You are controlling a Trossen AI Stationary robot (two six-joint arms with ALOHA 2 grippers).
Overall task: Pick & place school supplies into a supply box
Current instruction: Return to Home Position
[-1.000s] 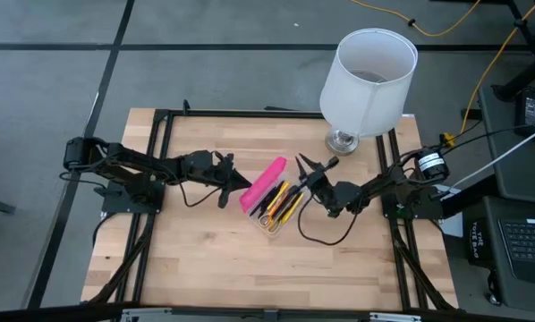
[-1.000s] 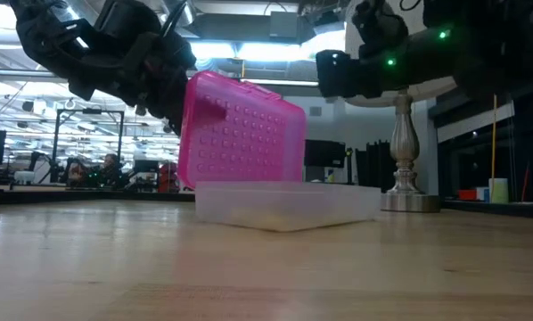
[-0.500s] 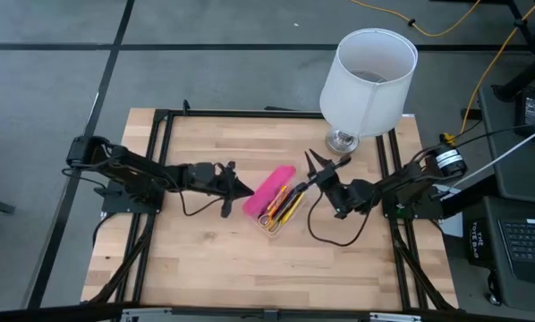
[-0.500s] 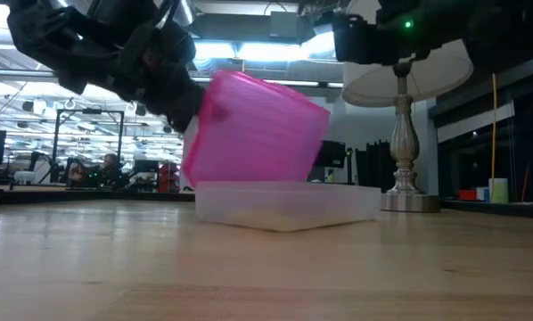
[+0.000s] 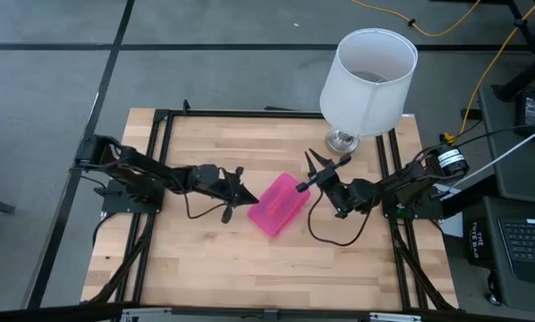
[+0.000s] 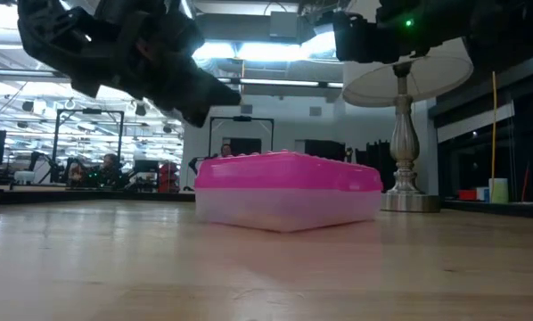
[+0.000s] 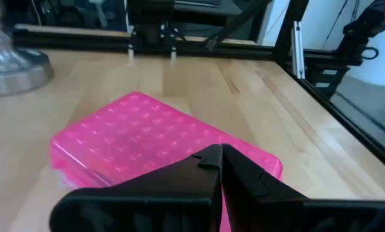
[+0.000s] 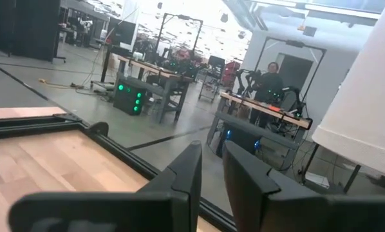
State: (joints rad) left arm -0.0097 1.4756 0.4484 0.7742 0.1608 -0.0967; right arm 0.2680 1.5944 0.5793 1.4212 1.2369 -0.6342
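Note:
The supply box [image 5: 282,204] lies closed in the middle of the table. Its pink lid [image 6: 286,169] rests flat on the translucent clear half [image 6: 284,207]. The school supplies are hidden inside it. My left gripper [image 5: 248,199] is shut and hovers just off the box's left end, above the lid [image 7: 134,135], and in the low view there is air between them. My right gripper [image 5: 319,163] stands raised off the box's far right end. Its fingers are slightly apart with nothing between them [image 8: 210,161].
A white lamp [image 5: 368,80] stands at the far right of the table, its metal foot [image 6: 400,201] just behind the box. A black frame rail [image 5: 160,161] runs along the table's left, far and right sides. Bare wood lies toward the near edge.
My shut left gripper has gone toward the table's near edge and a little toward the right one. The pink lid, upright a second ago, has tipped over ahead of it and now lies flat on the clear half. My right gripper has risen away from the box.

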